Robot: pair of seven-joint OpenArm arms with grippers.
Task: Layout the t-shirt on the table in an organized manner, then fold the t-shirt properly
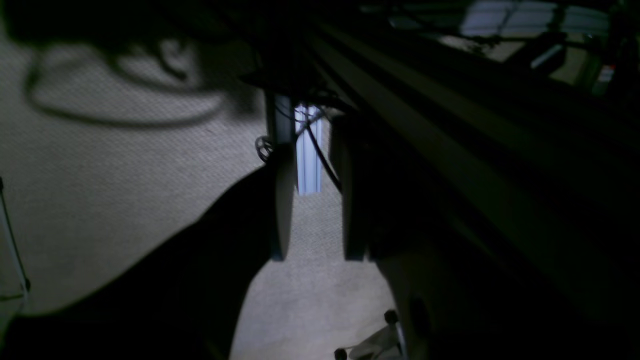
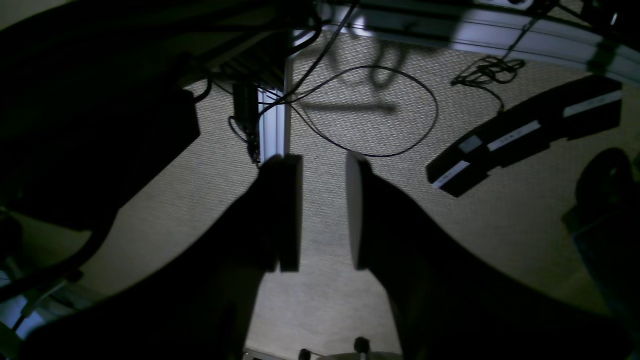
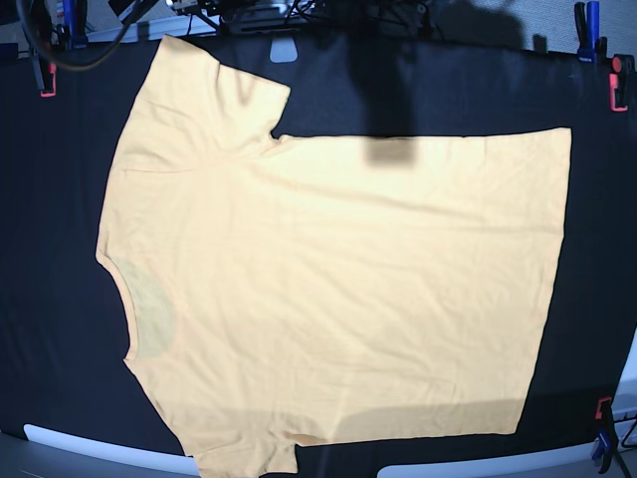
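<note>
The pale yellow-orange t-shirt (image 3: 328,289) lies spread flat on the black table (image 3: 50,179) in the base view, its neck at the left, its hem at the right, one sleeve at the top left and the other at the bottom edge. Neither gripper shows in the base view. In the left wrist view my left gripper (image 1: 312,257) is open and empty, seen over beige floor beside the table's frame. In the right wrist view my right gripper (image 2: 325,267) is open and empty, also over floor. The shirt is out of view in both wrist views.
Red and blue clamps (image 3: 615,85) hold the cloth at the table's corners. A dark shadow (image 3: 398,154) falls across the shirt's top edge. Below, cables (image 2: 380,115) and a black power strip (image 2: 520,135) lie on the floor by an aluminium leg (image 2: 274,125).
</note>
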